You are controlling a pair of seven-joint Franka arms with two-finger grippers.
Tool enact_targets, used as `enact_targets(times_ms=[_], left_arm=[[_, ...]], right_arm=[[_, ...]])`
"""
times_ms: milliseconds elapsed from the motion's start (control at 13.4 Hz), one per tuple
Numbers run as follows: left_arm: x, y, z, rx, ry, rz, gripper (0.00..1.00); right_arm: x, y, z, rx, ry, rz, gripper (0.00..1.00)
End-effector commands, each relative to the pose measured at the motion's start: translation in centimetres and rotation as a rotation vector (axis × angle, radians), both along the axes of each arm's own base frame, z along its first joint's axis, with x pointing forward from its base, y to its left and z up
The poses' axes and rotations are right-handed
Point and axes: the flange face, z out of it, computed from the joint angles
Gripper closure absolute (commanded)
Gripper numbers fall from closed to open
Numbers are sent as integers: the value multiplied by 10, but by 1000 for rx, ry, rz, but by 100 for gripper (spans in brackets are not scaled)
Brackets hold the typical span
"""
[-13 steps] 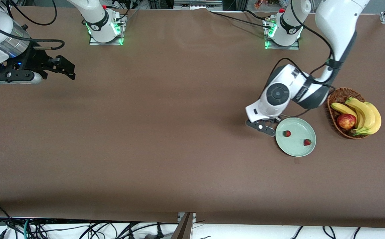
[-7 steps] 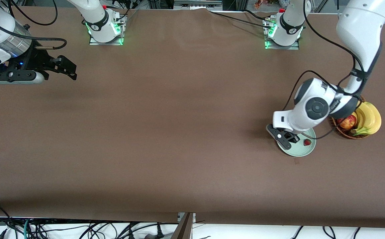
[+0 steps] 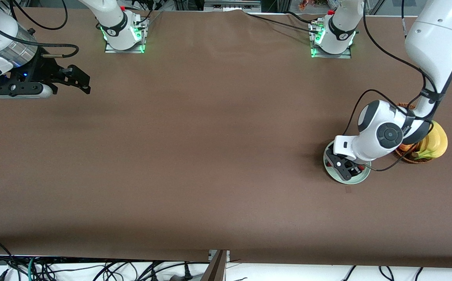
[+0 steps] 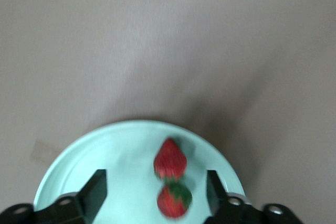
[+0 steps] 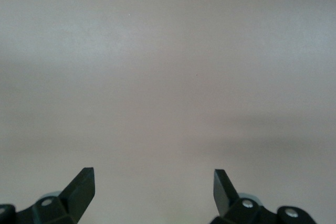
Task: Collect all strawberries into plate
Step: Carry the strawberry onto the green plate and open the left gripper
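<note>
The pale mint-green plate [image 3: 329, 171] lies near the left arm's end of the table. My left gripper [image 3: 348, 169] hangs low over it, fingers wide open. In the left wrist view the plate [image 4: 79, 156] fills the lower part. Two red strawberries show between my open left gripper's [image 4: 155, 192] fingers: one [image 4: 169, 159] lies on the plate, the other [image 4: 174, 200] is blurred and close beside it, gripped by nothing. In the front view two strawberries peek out, one on each side of the gripper. A third strawberry is hidden. My right gripper [image 3: 85, 84] waits open and empty over bare table [image 5: 155, 187].
A brown wicker basket [image 3: 417, 159] with bananas [image 3: 436, 142] and a red apple stands beside the plate, toward the left arm's end, largely covered by the left arm's wrist [image 3: 385, 134]. The brown table [image 3: 210, 136] stretches wide between the two grippers.
My left gripper has moved from beside the plate to over its middle, partly covering the strawberries in the front view. The arm now hides most of the basket. The right arm has not moved.
</note>
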Motion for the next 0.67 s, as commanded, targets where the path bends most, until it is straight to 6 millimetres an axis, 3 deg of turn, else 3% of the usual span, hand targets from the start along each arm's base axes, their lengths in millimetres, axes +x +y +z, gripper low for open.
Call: enact_targets(times_ms=[0, 150, 449, 599], left_arm=[[-4, -1, 64, 50, 68, 74, 0], [-5, 2, 111, 81, 119, 204, 0], [-5, -14, 244, 158, 174, 566, 0], [-16, -18, 305, 169, 79, 681, 0]], right_arm=[[-4, 3, 11, 26, -21, 15, 0], [-3, 4, 12, 34, -22, 5, 0], [-10, 11, 10, 86, 29, 20, 0], [-11, 12, 8, 78, 43, 25, 0]])
